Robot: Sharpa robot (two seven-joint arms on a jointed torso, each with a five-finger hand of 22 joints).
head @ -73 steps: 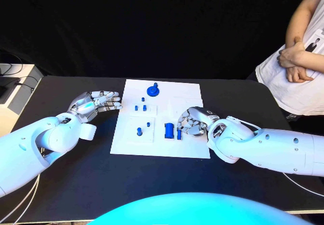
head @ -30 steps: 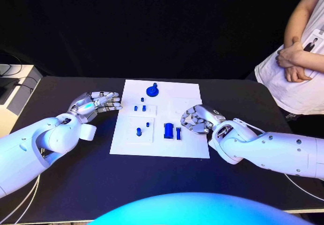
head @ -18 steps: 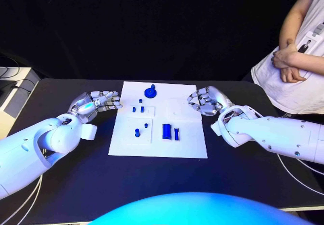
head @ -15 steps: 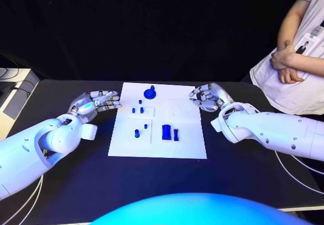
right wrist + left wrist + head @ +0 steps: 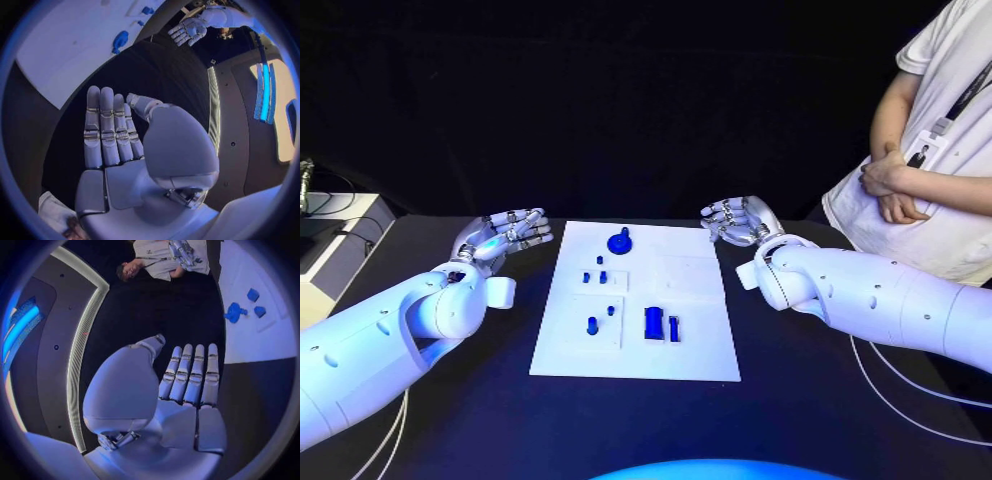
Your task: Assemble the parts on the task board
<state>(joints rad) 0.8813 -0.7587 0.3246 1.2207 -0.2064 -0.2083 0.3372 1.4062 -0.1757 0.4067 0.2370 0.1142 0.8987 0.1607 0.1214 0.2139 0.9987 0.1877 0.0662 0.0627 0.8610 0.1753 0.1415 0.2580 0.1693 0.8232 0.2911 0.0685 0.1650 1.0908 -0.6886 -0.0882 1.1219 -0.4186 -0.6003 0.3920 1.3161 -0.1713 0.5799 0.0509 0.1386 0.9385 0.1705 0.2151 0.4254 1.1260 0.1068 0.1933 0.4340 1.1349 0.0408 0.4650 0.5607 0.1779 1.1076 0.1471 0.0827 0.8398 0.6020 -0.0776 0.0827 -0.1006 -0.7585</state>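
Black table [image 5: 473, 400] against a dark backdrop, white task board [image 5: 646, 350] lying in the middle between both arms. Left hand [image 5: 502, 235] hovers off the board's far left corner, right hand [image 5: 740, 220] off its far right corner; both empty, fingers extended and close together. Blue parts [image 5: 653, 322] sit mid-board, long axes running near-to-far, closer to the robot than either hand. Round blue piece [image 5: 619, 241] sits at the far edge, about midway between the hands, so either could reach it.
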